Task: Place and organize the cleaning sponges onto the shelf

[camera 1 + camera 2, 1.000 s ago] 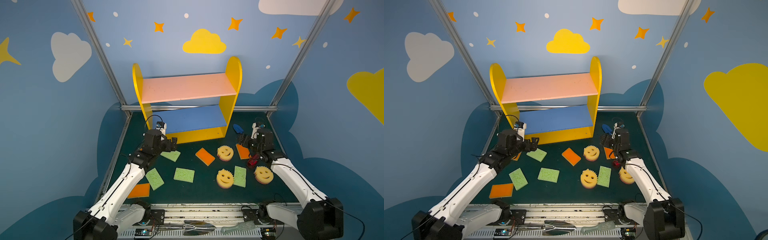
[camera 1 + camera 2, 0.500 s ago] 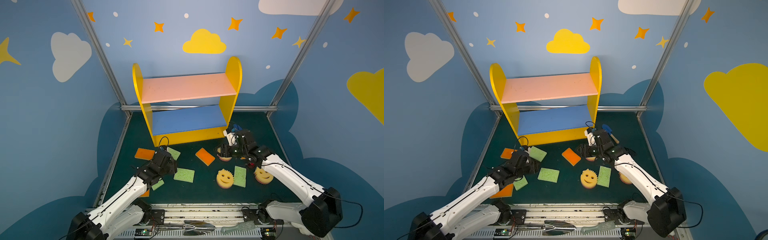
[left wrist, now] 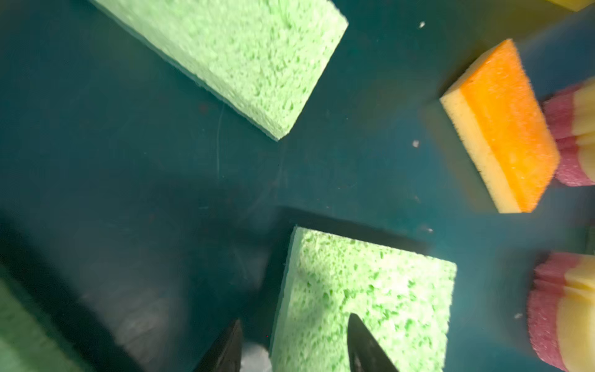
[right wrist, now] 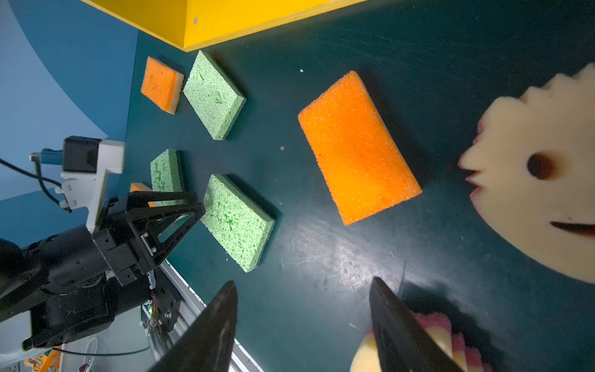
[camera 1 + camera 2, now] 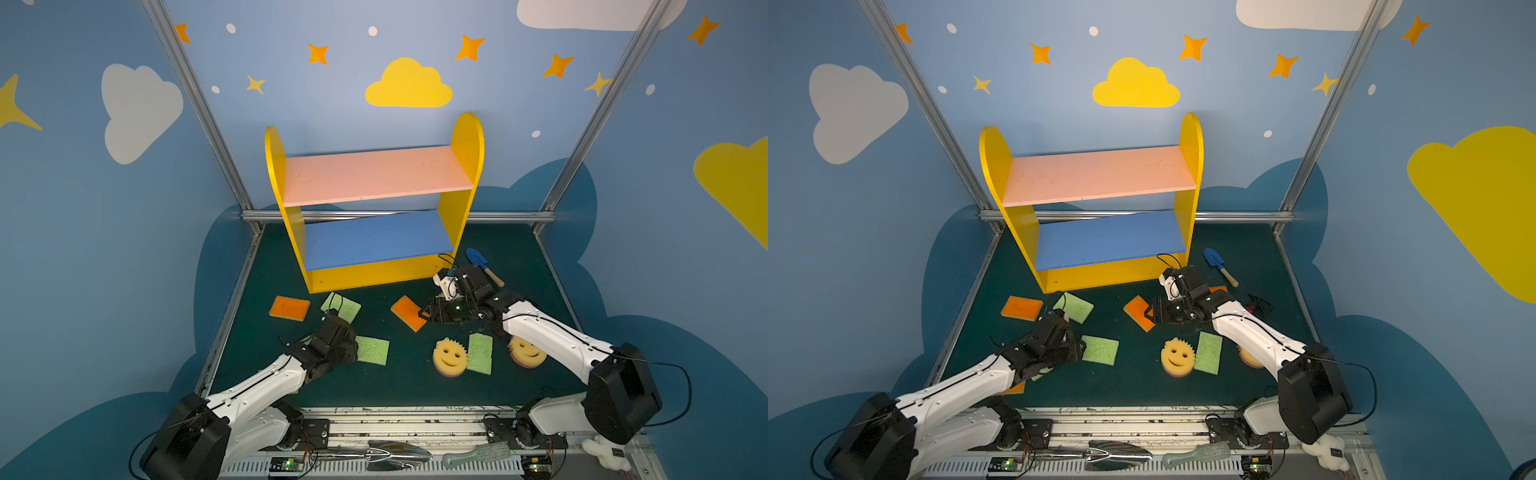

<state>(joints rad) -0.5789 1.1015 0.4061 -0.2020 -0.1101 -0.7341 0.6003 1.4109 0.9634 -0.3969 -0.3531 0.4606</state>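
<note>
- The left gripper point(image 3: 295, 320) hangs half-parted over the edge of a green sponge point(image 3: 380, 283), holding nothing.
- The right gripper point(image 4: 303, 283) gapes empty beside an orange sponge point(image 4: 357, 148).
- Both sponges lie on the floor point(image 5: 415, 390) before the shelf point(image 5: 374, 274).

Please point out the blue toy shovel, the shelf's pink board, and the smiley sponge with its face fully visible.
blue toy shovel point(image 5: 478, 261): in a top view, on the blade.
pink board point(image 5: 376, 174): in a top view, middle of top face.
smiley sponge point(image 5: 449, 355): in a top view, on its yellow face.
</note>
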